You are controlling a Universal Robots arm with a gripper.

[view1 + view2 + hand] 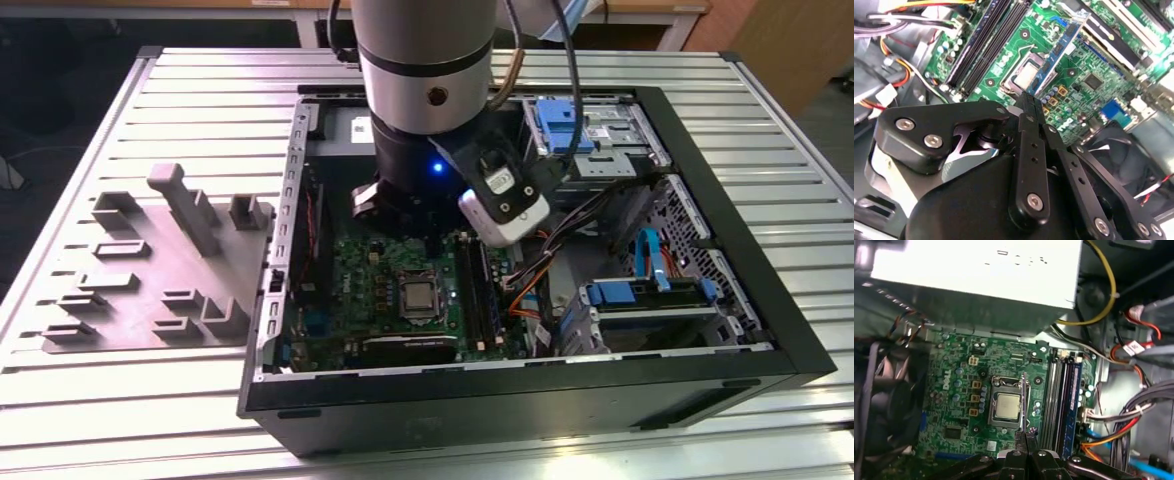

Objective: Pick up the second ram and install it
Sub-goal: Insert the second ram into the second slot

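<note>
1. Gripping the second ram in the gripper, jaws closed on its end.
2. Hovering over the CPU socket, short of the memory slots beside that socket.
3. Picked up already; apparently not yet seated.

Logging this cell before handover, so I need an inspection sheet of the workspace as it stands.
Surface: slatted metal table, open PC case standing on it.
Job's things: ram held over the motherboard, not in the slots.
Clutter: grey tray of fixtures on the table, at the exterior view's left.
Grippers: gripper with jaws shut on the ram.
Cables: red, orange and yellow cables beside the slots.
Surroundings: wooden furniture beyond the table.
</note>
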